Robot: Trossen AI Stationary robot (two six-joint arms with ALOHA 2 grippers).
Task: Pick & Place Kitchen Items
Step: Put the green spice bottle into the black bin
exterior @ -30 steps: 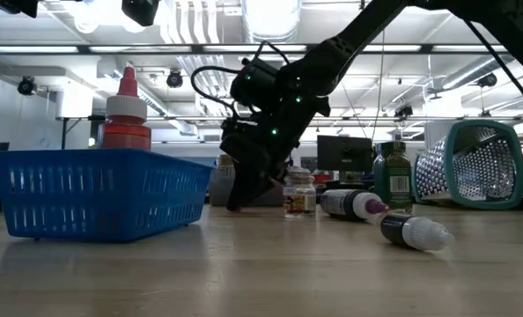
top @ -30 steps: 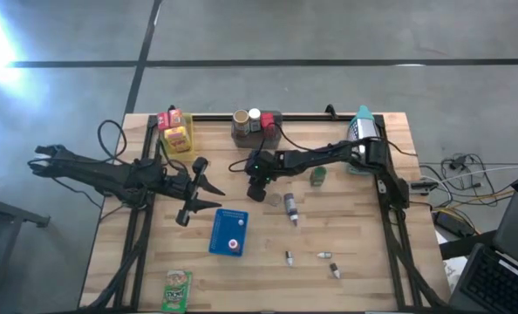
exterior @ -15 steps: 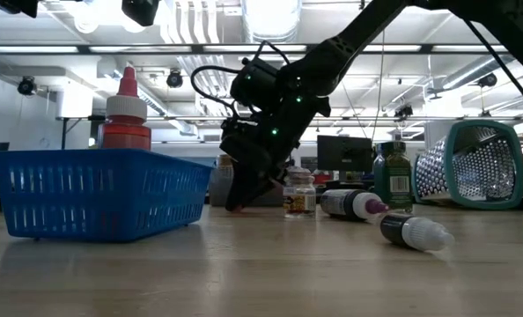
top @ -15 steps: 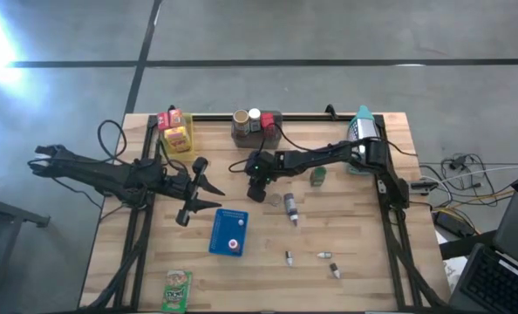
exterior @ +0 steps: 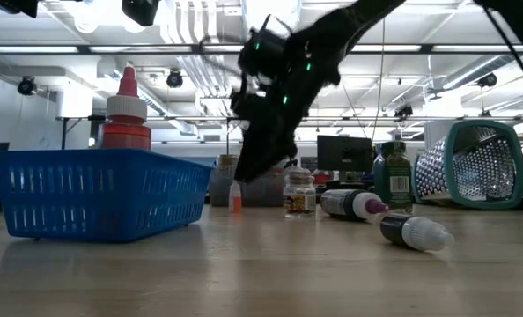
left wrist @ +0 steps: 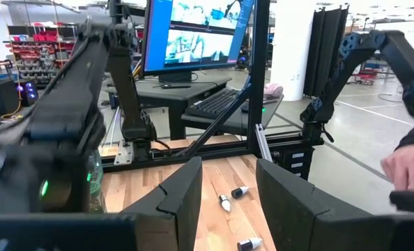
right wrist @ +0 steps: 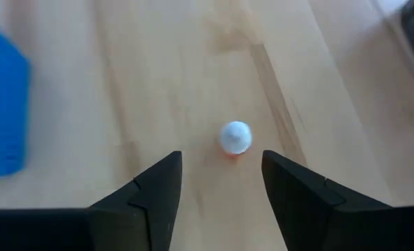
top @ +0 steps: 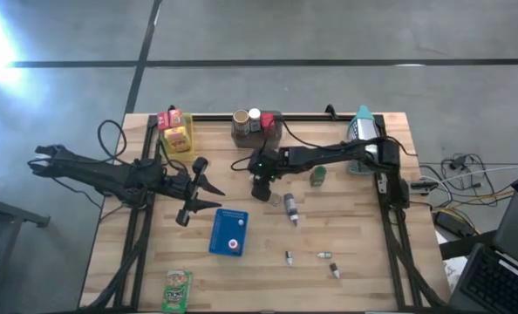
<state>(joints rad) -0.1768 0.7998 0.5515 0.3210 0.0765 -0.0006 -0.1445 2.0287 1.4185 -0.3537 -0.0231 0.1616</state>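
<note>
A tiny bottle with a white cap and orange base [right wrist: 235, 137] stands upright on the wooden table [top: 364, 244], free of any grip; in the low view it [exterior: 235, 197] stands just beside a small jar [exterior: 299, 194]. The right gripper [right wrist: 217, 188] hangs directly above it, fingers spread wide with nothing between them, near the table's centre and at about 1 o'clock from the blue basket [top: 228, 232]. More small bottles lie on their sides at 4 o'clock from the basket [top: 289, 210] [top: 323, 255]. The left gripper [top: 208, 195] waits at about 11 o'clock from the basket, its fingers [left wrist: 181, 197] parted by a narrow gap and empty
</note>
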